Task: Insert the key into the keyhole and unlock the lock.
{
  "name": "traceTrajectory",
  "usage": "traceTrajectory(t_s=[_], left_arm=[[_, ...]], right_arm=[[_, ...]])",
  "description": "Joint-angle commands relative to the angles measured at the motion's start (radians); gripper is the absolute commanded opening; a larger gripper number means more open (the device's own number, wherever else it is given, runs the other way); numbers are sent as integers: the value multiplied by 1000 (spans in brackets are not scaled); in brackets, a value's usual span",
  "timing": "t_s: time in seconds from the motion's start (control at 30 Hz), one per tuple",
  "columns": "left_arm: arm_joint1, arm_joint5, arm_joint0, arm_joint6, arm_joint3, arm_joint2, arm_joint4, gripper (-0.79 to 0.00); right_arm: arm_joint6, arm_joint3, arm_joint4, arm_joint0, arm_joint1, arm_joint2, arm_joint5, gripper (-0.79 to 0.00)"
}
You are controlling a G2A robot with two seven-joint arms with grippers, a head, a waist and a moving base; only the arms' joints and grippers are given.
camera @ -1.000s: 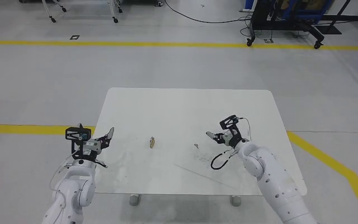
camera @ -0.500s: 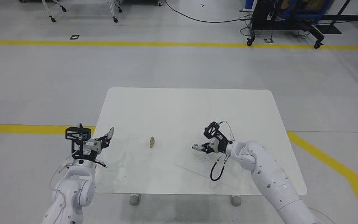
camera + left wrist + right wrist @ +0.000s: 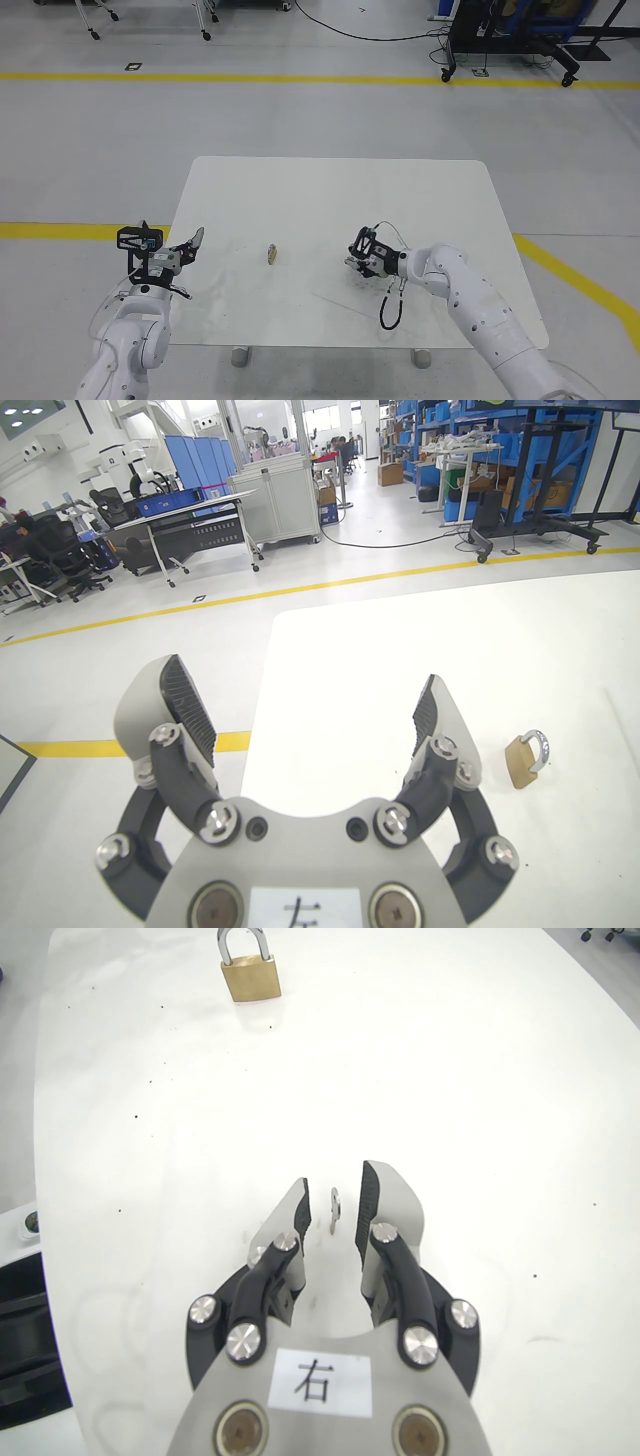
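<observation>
Two end effectors spread, key standing ungripped on the surface.
You've got the right end effector (image 3: 336,1179) down low near the middle of the surface (image 3: 330,190), about mid-width. Its fingers are apart on either side of the key (image 3: 335,1210), which stands upright between them with a gap on each side. Your brass lock (image 3: 250,975) stands upright further toward the left edge, well apart from the key. The left end effector (image 3: 302,675) sits at the left edge about midway along, fingers wide apart, gripping nothing.
</observation>
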Motion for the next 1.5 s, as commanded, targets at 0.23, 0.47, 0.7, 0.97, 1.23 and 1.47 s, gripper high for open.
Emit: traceTrajectory(t_s=[0.23,0.47,0.7,0.97,1.23,1.47], left_arm=[[0,0,0,0,0,0,0,0],[0,0,0,0,0,0,0,0],[0,0,0,0,0,0,0,0],[0,0,0,0,0,0,0,0],[0,0,0,0,0,0,0,0],[0,0,0,0,0,0,0,0]], right_arm=[[44,-7,-22,21,4,-15,-5,-785],[25,-10,-93,87,2,-42,-18,-785],[-54,124,-92,228,-30,-126,-52,-785],[-178,258,-72,306,-63,-189,-40,-785],[-178,258,-72,306,-63,-189,-40,-785],[-178,258,-72,306,-63,-189,-40,-785]])
